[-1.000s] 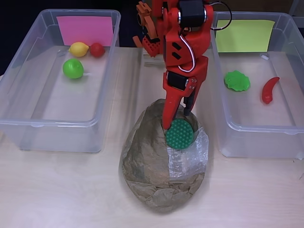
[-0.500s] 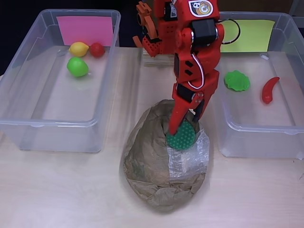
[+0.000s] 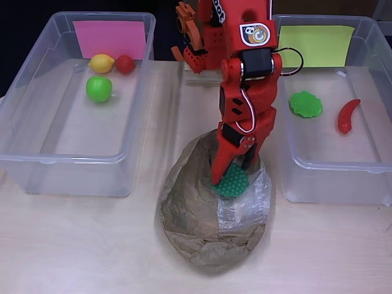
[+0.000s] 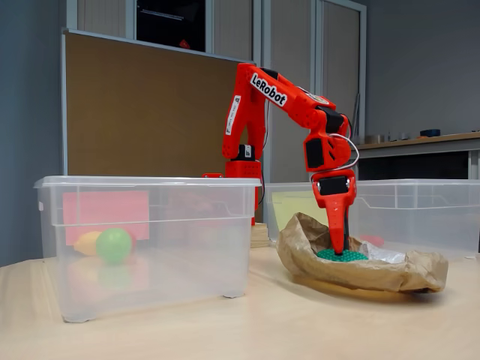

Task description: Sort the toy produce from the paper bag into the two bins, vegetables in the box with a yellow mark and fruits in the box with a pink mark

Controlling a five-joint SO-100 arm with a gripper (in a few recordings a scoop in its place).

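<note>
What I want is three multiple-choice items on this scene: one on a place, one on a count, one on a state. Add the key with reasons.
1. Where is the green bumpy disc?
A. Beside the red chilli
B. In the yellow-marked bin
C. On the paper bag, at the hand

2. How many toys lie in the pink-marked bin?
A. Two
B. Three
C. Five

3. How does the paper bag lie?
A. Crumpled on its side, mouth open
B. Standing upright
C. Folded flat and shut

Key: 1 C, since the overhead view shows the disc on the bag at the hand's fingers. 2 B, since a lemon, a red ball and a green ball are there. 3 A, since the fixed view shows it slumped low with its mouth gaping.
</note>
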